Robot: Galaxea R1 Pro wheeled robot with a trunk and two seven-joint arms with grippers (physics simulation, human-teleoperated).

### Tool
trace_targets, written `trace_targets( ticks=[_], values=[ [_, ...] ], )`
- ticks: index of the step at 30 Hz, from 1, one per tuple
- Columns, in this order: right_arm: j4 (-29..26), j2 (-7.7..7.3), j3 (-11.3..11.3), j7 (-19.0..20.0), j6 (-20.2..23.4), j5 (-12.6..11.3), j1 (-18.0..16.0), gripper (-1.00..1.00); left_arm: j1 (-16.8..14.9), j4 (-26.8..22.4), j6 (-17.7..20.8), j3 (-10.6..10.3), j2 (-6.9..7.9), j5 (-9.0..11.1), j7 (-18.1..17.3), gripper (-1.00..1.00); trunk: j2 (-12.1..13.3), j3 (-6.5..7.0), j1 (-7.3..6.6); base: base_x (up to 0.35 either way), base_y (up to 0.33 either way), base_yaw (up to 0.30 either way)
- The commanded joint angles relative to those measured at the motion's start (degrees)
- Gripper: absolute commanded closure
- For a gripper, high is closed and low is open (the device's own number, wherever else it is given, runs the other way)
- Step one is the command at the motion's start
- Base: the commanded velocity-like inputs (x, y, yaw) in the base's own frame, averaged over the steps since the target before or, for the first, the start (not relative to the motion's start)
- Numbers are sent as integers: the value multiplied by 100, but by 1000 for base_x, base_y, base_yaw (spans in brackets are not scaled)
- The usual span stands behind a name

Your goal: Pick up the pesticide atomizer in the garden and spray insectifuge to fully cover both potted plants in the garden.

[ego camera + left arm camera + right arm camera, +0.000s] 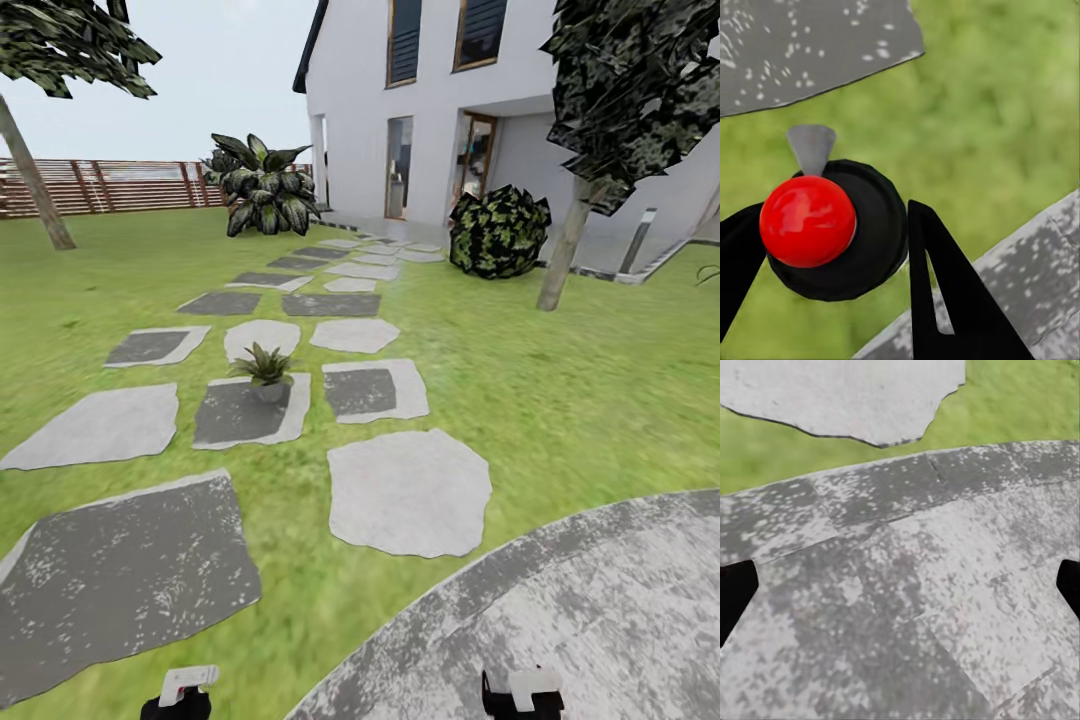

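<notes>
Left gripper (832, 255) clamps the pesticide atomizer (832, 225), nozzle forward; right gripper (900, 592) gapes wide, holding nothing.

Green lawn (560, 400) carries flat grey stepping stones (410, 492); one potted plant (266, 370) sits on a dark stone, round mottled patio (600, 620) alongside

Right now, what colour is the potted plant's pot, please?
Pale grey pot, best seen in the head view.

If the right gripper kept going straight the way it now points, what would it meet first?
Most likely the mottled grey patio directly ahead of the right gripper; nothing lies between the fingers, though its distance is unclear.
</notes>
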Motion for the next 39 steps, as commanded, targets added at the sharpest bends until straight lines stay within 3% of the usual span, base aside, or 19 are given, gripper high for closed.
trace_targets(
  ticks=[1,8,39],
  values=[
    [5,0,-43,-24,-15,61,-3,-100,-5,8,-12,47,-1,23,-54,100,-2,-5,3,340,0,271],
    [5,0,-43,-24,-15,61,-3,-100,-5,8,-12,47,-1,23,-54,100,-2,-5,3,340,0,163],
    [5,0,-43,-24,-15,61,-5,-100,-5,8,-12,47,-1,23,-54,100,-2,-5,3,340,0,1]
  ],
)
